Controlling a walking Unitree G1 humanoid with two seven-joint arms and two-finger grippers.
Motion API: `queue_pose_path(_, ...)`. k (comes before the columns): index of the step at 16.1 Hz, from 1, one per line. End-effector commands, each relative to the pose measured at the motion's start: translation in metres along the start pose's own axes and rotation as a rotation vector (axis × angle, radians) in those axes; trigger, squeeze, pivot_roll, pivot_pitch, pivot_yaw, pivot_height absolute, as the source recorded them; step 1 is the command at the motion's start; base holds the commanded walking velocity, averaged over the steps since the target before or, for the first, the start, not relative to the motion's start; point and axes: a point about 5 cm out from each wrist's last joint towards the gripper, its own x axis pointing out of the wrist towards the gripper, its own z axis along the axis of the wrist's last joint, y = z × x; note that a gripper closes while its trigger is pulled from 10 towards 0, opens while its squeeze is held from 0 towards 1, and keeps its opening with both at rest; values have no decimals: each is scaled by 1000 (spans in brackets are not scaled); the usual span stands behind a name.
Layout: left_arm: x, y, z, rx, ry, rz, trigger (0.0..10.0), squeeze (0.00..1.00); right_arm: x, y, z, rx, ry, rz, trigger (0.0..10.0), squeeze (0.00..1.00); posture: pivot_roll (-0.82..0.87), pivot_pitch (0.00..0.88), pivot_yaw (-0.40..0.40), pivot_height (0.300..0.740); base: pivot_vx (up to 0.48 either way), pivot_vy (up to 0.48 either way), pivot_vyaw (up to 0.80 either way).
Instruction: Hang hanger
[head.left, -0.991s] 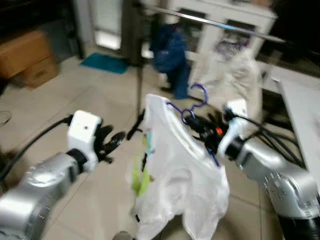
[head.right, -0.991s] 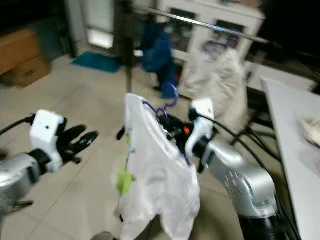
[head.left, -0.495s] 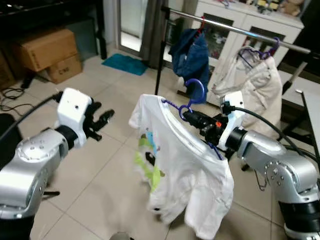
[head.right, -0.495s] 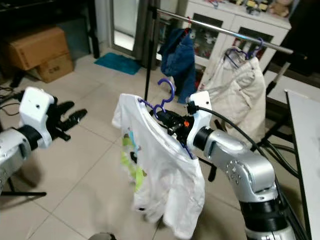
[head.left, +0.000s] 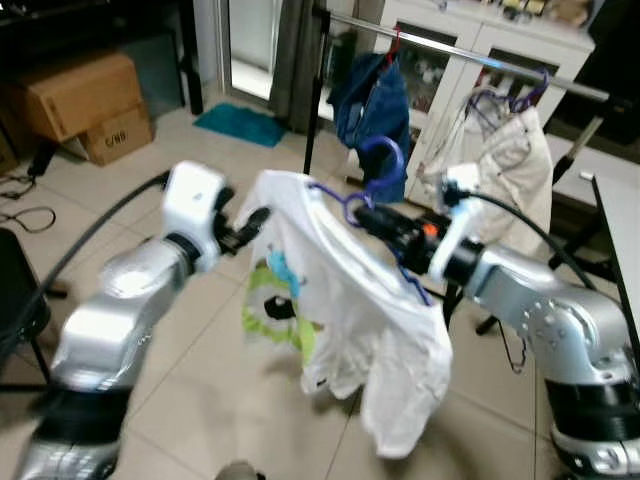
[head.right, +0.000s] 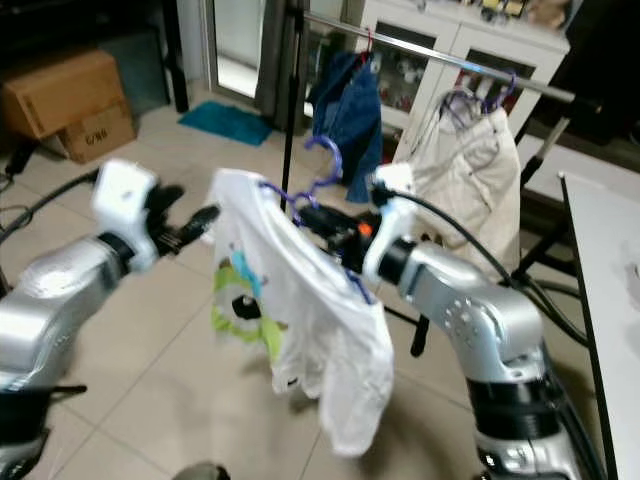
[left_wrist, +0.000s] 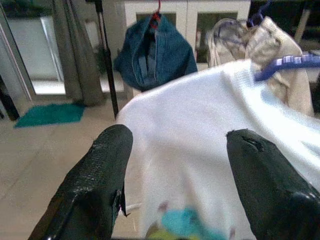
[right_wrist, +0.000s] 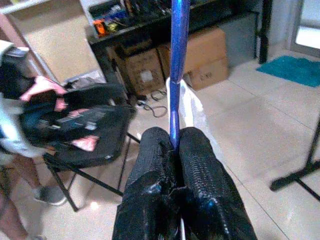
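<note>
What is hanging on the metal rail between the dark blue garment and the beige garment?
Nothing hangs there: in the left eye view the metal rail is bare between the dark blue garment and the beige garment.

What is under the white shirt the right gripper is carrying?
The white shirt drapes over a purple hanger: its hook and parts of both arms show, pinched by the right gripper. The rest is covered.
</note>
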Motion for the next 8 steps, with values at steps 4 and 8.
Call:
queue_pose_path(4, 25, -16, 2, 54, -13, -19, 10000, 0, 6, 14, 6, -23, -6, 72, 10000, 0, 90, 0, -121, 740, 0, 0, 0)
queue_pose_path(8, 28, -45, 1, 70, 1, -158, 10000, 0, 7, 15, 6, -27, 2, 76, 10000, 0, 65, 0, -116, 740, 0, 0, 0)
